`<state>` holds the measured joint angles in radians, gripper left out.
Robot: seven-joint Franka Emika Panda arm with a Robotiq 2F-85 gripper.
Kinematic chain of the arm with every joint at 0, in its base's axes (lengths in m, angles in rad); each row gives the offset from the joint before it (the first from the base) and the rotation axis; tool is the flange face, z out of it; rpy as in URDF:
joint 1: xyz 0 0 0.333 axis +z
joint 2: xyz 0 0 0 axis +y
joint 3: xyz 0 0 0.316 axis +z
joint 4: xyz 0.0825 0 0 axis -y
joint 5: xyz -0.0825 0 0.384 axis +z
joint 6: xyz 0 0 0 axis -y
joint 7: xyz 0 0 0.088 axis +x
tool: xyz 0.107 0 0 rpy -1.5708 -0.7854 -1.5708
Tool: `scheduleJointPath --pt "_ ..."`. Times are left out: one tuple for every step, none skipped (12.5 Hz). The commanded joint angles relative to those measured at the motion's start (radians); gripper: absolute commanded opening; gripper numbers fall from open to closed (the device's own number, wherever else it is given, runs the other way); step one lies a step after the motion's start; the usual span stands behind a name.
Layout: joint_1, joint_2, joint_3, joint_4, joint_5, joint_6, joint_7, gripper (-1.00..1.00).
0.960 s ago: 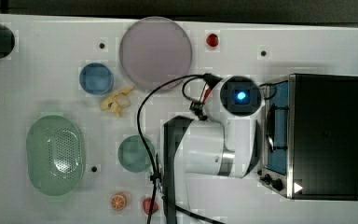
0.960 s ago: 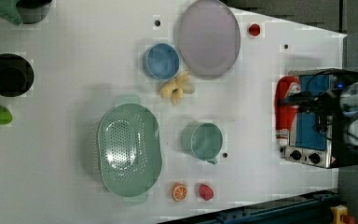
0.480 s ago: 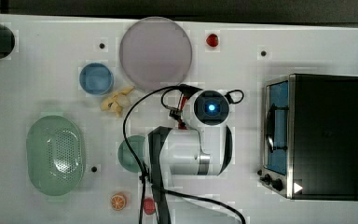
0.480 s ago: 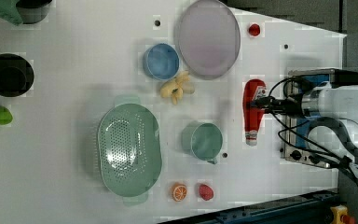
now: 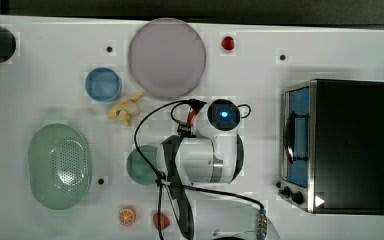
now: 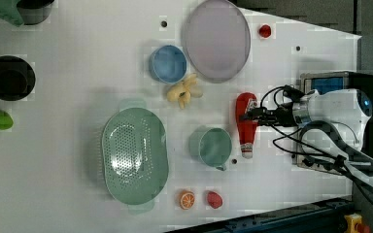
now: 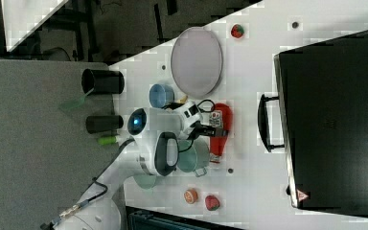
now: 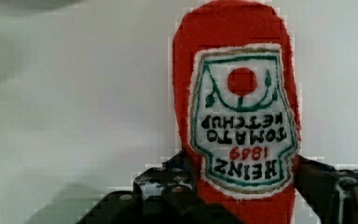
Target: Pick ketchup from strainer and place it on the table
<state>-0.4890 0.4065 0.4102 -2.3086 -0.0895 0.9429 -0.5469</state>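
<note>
The hand point(image 6: 256, 115) grips the ketchup point(image 6: 245, 122), its fingers point(image 8: 168, 179) closed on either side of the red bottle just below the label. In the left view the ketchup lies lengthwise over the table point(image 6: 77, 58) with its white cap pointing at the left view's bottom, just right of the green cup point(image 6: 211, 146) and well apart from the strainer point(image 6: 135, 159). The strainer sits at the left view's left with nothing in it. A grey plate point(image 6: 217, 39) lies toward the left view's top.
</note>
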Motion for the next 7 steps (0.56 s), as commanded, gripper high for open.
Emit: scheduleJointPath --pt "-0.021 -0.042 -0.005 0.012 0.004 0.010 -0.016 0.99" --pt "-0.021 -0.064 -0.003 0.022 0.004 0.003 -0.016 1.00" --pt "-0.020 -0.093 0.003 0.040 0.005 -0.003 -0.016 1.00" --pt "-0.020 -0.128 0.010 0.065 0.005 -0.011 -0.016 1.00" --pt "-0.020 -0.166 0.015 0.095 0.005 -0.039 -0.016 1.00" --pt "-0.019 -0.205 0.020 0.132 0.006 -0.080 -0.011 1.00" --pt "-0.020 -0.243 0.024 0.174 0.006 -0.135 0.012 1.00"
